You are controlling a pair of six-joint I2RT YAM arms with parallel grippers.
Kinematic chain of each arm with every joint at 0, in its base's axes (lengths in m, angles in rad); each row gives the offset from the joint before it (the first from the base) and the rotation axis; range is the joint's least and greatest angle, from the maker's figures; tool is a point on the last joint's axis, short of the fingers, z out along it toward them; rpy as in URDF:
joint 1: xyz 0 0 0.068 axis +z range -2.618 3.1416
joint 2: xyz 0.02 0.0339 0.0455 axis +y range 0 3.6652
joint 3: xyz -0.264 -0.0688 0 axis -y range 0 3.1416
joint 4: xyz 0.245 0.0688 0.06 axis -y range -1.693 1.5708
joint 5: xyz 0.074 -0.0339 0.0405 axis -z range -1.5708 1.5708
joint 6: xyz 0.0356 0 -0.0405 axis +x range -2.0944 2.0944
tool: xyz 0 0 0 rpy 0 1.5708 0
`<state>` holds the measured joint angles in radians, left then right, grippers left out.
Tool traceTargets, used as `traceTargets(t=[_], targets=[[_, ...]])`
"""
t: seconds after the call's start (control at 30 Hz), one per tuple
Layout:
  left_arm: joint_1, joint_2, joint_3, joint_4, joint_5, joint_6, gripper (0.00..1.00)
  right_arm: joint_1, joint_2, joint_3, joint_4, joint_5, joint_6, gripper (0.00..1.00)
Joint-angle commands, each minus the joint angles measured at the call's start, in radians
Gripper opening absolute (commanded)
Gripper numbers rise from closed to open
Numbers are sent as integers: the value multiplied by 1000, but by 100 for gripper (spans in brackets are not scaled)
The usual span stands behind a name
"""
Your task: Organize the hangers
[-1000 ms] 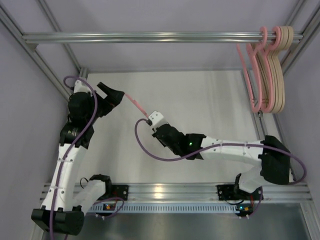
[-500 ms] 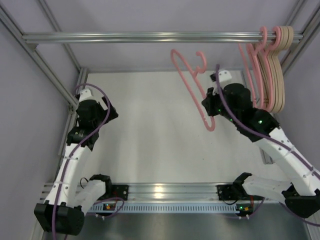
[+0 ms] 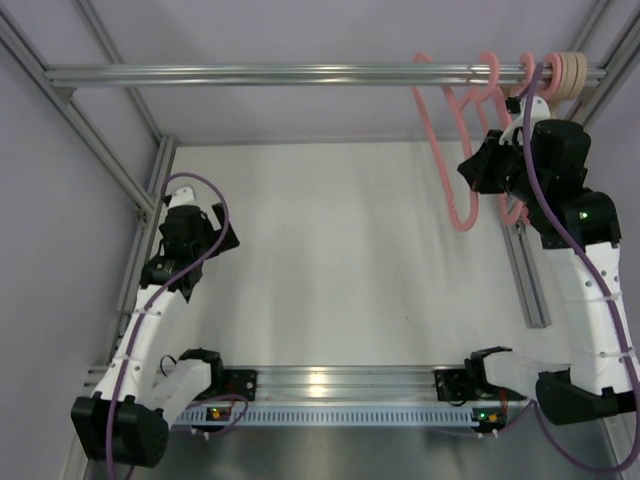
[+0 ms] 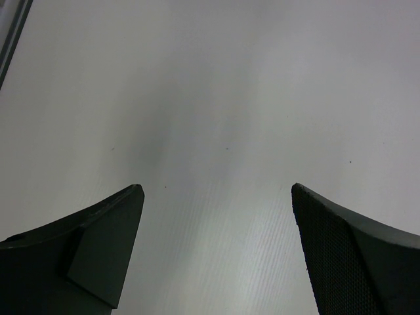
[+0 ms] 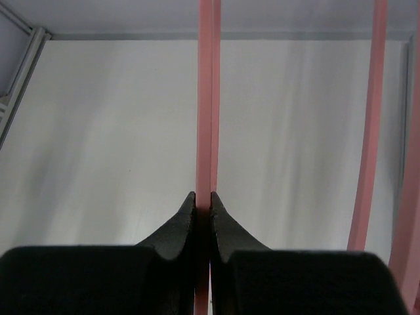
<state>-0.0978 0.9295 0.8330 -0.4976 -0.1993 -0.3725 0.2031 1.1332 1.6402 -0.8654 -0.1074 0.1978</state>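
While the right gripper (image 5: pixel 203 195) is pinched tight on a pink hanger (image 5: pixel 206 98) (thin bar between the pads), we note its hook up at the rail (image 3: pixel 250 73), just left of the other hangers (image 3: pixel 560 68) bunched at the rail's right end. Left gripper (image 4: pixel 216 187): jaws wide apart, nothing between them, over the table (image 4: pixel 216 79).

An aluminium rail (image 3: pixel 300 73) carries pink and beige hangers (image 3: pixel 570 70).
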Motion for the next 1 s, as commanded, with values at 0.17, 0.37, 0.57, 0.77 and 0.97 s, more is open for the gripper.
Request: traceTargets(t=[0.17, 0.37, 0.57, 0.77, 0.97], targets=[[1, -21, -15, 16, 0, 24, 98, -82, 103, 105, -96, -118, 3, 0], [1, -26, -17, 16, -2, 23, 98, -117, 146, 102, -96, -115, -11, 0], [1, -24, -17, 16, 3, 23, 98, -136, 188, 135, -96, -124, -8, 0], [1, -24, -18, 16, 8, 23, 98, -157, 227, 147, -96, -118, -9, 0], [1, -26, -18, 17, 3, 24, 98, -250, 224, 136, -95, -118, -5, 0]])
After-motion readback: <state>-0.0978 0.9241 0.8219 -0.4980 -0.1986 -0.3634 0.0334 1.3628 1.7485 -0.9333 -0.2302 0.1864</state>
